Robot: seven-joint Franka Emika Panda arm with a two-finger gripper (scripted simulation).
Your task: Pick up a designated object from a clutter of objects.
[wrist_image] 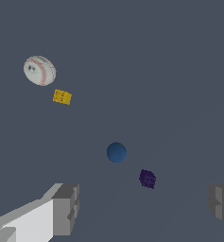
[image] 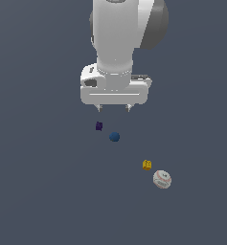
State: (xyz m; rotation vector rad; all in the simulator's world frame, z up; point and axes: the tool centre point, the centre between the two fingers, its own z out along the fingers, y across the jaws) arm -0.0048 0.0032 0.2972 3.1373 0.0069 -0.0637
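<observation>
Yellow-orange and studded with small bumps, the little block [image: 147, 165] lies on the grey tabletop [image: 43, 191], just beside the white red-stitched baseball [image: 162, 179], which sits toward the exterior view's right of it. Well apart from that pair, the blue ball [image: 114, 137] and the dark purple block [image: 99, 126] lie near each other, the purple one closer under the arm. Above these two the fingers [image: 114, 107] hang spread wide, holding nothing; in the wrist view both pads [wrist_image: 66, 208] frame bare tabletop, clear of every object.
</observation>
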